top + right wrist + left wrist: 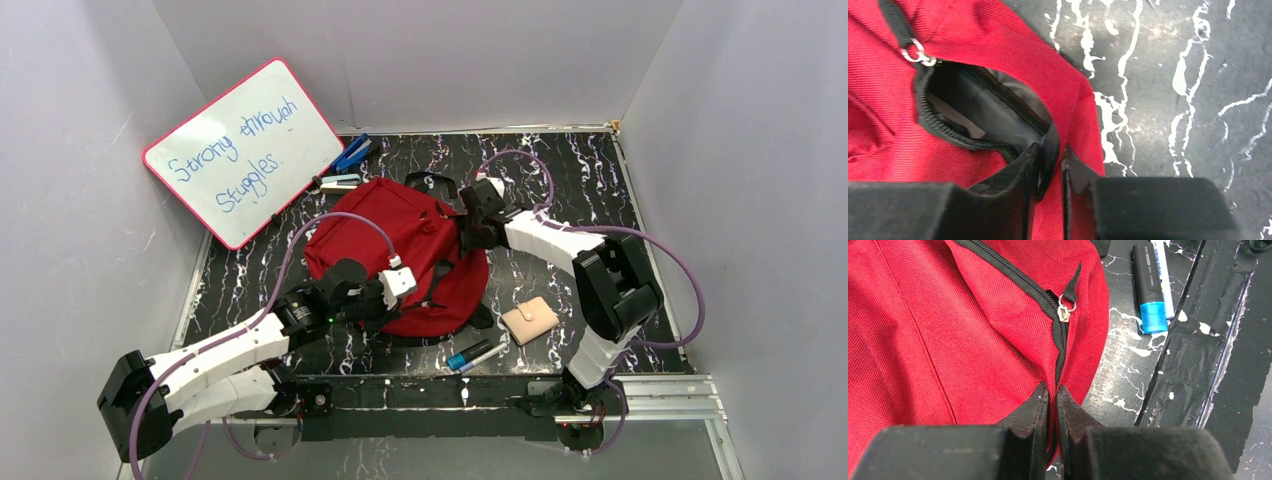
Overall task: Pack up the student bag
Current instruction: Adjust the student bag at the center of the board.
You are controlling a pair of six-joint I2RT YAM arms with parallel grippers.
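Packing state: the student bag (400,235) is found lying flat in the middle of the top view. It is judged to be opened but hardly filled.
Opening: one zip mouth is parted, and dark lining is shown in the upper left of the right wrist view. Whether something lies inside cannot be told.
Left to do: loose things are seen outside the bag, so they are judged to be waiting; the zip is to be closed after.
Left gripper (1053,400): the fingertips are pressed almost together, and the zip line with a fold of red cloth is nipped between them.
Right gripper (1050,165): the jaws are drawn narrow, and the rim of the opening appears to be pinched between them.
Whiteboard (245,150): flat, hard and glossy, with a pink border; it is leaned in the upper left.
Bag material: soft woven red cloth, wrinkled, with black zip teeth.
Zip puller (1064,314): a small metal ring with a black tab.
Highlighter (466,358): a black plastic barrel with a blue end, beside a thin pen (488,353), below the bag.
Wallet (529,320): beige and smooth with round corners, laid to the lower right of the bag.
Table (600,180): black with white veins like marble, worn in places.
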